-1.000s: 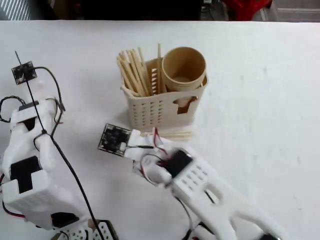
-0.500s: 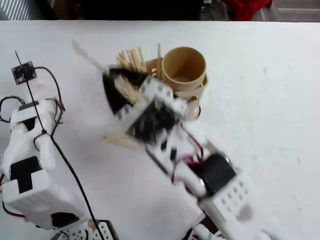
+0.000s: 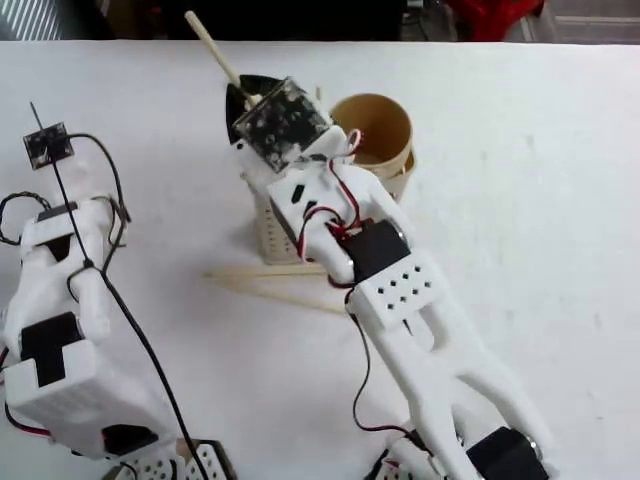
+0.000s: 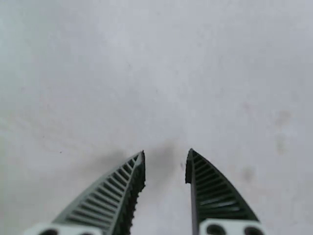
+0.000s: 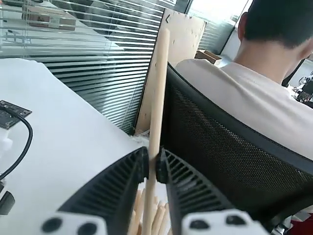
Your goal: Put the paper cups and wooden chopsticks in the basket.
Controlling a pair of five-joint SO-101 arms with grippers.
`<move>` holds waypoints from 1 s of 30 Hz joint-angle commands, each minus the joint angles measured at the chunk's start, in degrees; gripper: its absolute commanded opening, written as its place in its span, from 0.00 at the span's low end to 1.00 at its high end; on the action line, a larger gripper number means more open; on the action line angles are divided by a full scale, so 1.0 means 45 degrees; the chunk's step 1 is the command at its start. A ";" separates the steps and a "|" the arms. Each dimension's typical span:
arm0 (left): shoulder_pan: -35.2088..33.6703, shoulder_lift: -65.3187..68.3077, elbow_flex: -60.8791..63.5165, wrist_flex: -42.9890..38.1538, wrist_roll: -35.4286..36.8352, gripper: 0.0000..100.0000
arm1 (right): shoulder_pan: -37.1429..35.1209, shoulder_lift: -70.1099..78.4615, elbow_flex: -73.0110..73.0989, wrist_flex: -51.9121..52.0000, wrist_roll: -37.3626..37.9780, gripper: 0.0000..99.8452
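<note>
Right hand (image 5: 151, 165) has lifted one chopstick (image 5: 159, 88) over the basket (image 3: 274, 236).

right arm (image 3: 400, 300) comes in from about 5 o'clock in the high view and stretches out toward 11. its wrist is tipped so the right gripper (image 5: 152, 159) points up and away, jaws pinched tight on a chopstick (image 5: 159, 88). left arm (image 3: 55, 300) sits folded up around 8 o'clock, left gripper (image 4: 165, 157) aimed down at the table, jaws parted a little.
</note>
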 commanded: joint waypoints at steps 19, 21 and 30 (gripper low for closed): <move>0.0166 -0.0088 -0.0274 -0.0215 0.0078 0.16 | -0.2256 -0.5245 -0.1172 1.2239 0.0762 0.09; 0.0166 -0.0088 -0.0274 -0.0215 0.0078 0.16 | -0.2354 -0.5031 -0.0879 1.2747 0.1543 0.10; 0.0186 -0.0088 -0.0254 -0.0195 0.0078 0.16 | -0.2354 -0.4913 0.4689 0.9133 0.1172 0.10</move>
